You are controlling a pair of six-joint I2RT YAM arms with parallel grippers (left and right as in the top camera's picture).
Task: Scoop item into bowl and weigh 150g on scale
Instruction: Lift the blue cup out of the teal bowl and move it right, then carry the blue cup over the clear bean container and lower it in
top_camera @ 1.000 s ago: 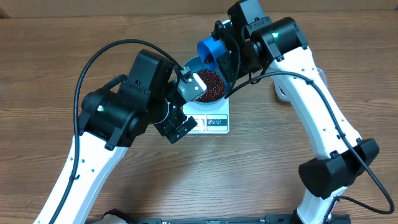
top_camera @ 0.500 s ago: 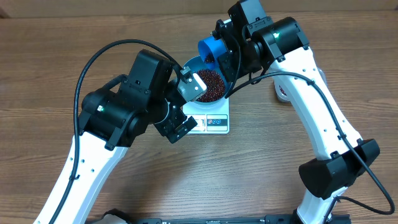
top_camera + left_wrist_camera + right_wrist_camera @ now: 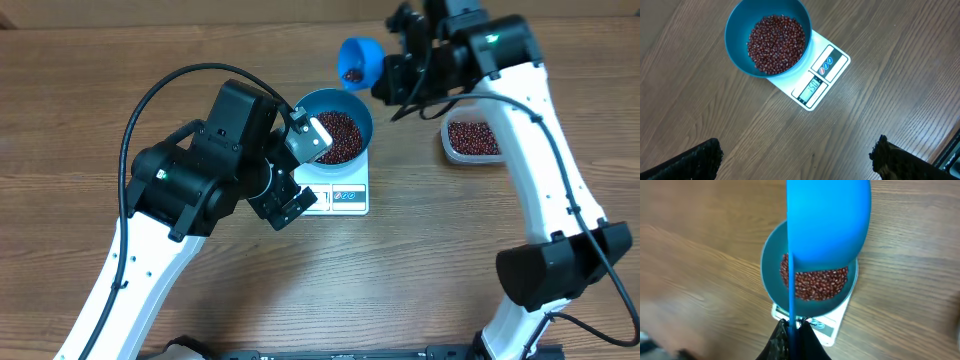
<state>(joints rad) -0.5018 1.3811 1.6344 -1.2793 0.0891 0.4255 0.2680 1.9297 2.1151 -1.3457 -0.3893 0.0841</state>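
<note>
Overhead: the bowl (image 3: 362, 118) sits on the scale (image 3: 345, 196) near the middle of the worktop (image 3: 430, 262), with the beans (image 3: 340, 136) heaped inside it. My right hand (image 3: 392, 76) is clamped on the handle of the blue scoop (image 3: 360, 60), which hangs in the air just up and to the right of the bowl, clear of its rim. The scoop's long axis runs roughly left to right, cup end toward the bowl and handle back into the hand. Its mouth faces mostly left, with a few beans in it. The clear tub (image 3: 472, 138) of spare beans lies right of the bowl and below the scoop in this picture, and the right arm is nearer to it. My left hand (image 3: 300, 170) hovers over the bowl's left side, spread wide and holding nothing.

Left wrist: I look straight down on bowl and scale, both well away from my dark fingertips (image 3: 696, 159) at the bottom corners. The display (image 3: 813, 88) points toward the lower right. It looks like 150, though the digits are small.

Right wrist: the scoop fills the top of the frame with its handle edge-on, running down into my closed fingers (image 3: 792, 342). The bowl lies beneath it. If that reading is right, I judge the leftover beans go to the tub.
</note>
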